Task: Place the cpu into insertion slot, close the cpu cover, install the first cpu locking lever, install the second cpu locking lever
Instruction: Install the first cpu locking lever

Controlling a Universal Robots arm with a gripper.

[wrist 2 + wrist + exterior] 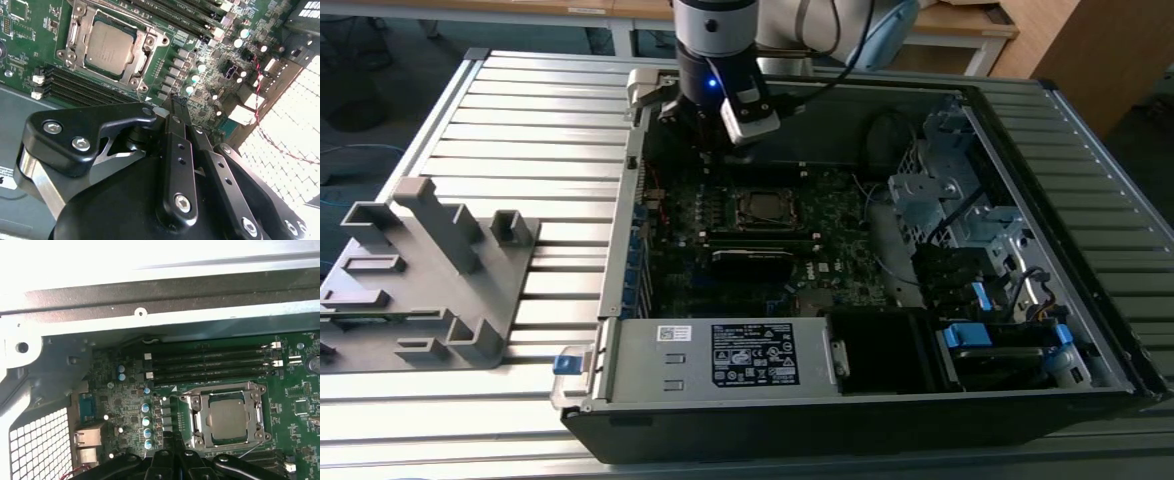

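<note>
My gripper (173, 101): tips pinched together, holding nothing. The cpu (110, 47) sits seated on the motherboard (27, 55), cpu cover (142, 56) down around it. Risk (my judgement): low approach clips capacitors (195, 78) nr the cover, bending them.

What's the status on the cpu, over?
Gripper shut, empty, above the board near the cpu. Cpu seated, cover flat around it. Nothing in the way.

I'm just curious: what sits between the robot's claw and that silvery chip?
In the first wrist view, one edge of the cpu cover and a row of small grey components lie between the gripper and the cpu.
</note>
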